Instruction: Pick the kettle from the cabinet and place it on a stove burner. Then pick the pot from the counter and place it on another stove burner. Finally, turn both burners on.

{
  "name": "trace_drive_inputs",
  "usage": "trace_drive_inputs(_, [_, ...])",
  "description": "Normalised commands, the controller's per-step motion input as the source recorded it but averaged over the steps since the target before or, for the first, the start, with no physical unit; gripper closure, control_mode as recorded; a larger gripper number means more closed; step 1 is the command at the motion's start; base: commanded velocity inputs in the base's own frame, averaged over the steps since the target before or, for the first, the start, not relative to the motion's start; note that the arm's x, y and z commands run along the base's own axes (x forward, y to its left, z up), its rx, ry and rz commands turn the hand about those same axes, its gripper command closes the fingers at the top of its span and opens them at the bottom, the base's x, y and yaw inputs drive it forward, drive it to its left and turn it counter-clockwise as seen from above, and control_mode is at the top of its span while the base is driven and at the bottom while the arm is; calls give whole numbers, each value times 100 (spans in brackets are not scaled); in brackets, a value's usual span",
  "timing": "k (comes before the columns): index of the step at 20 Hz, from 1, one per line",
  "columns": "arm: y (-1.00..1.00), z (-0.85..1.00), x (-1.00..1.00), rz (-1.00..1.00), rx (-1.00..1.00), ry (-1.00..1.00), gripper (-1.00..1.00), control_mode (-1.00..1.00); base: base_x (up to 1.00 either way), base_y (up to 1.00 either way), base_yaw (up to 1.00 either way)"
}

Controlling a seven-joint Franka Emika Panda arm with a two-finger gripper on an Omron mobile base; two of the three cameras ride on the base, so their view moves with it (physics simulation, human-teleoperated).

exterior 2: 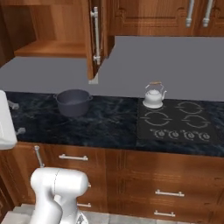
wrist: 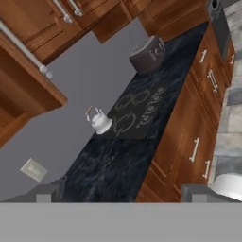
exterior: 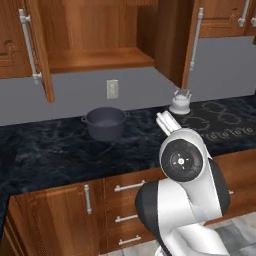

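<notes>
Black counter [exterior 2: 113, 122] (faintly veined) bears pot [exterior 2: 73, 102], cooktop [exterior 2: 175, 121], kettle [exterior 2: 154, 96].

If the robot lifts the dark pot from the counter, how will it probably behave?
The pot looks rigid and probably rather heavy. Its wide flat base suggests it will not tip or roll. Held by one small loop handle, it may tilt.

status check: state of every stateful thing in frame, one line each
cabinet: doors open, shelf bare
kettle: upright on the back-left stove burner, lid on
pot: upright on the counter, not held
gripper: open, holding nothing
drawers: closed
</notes>
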Motion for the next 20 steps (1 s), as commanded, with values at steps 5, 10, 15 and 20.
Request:
trace_drive_inputs(5, [0,0,0,0,0,0,-100,100,27,58,-14])
trace_drive_inputs(10, [0,0,0,0,0,0,-100,100,41,41,-10])
trace_drive_inputs(15, [0,0,0,0,0,0,-100,100,48,3,0])
trace_drive_inputs(20, [0,0,0,0,0,0,-100,100,50,1,0])
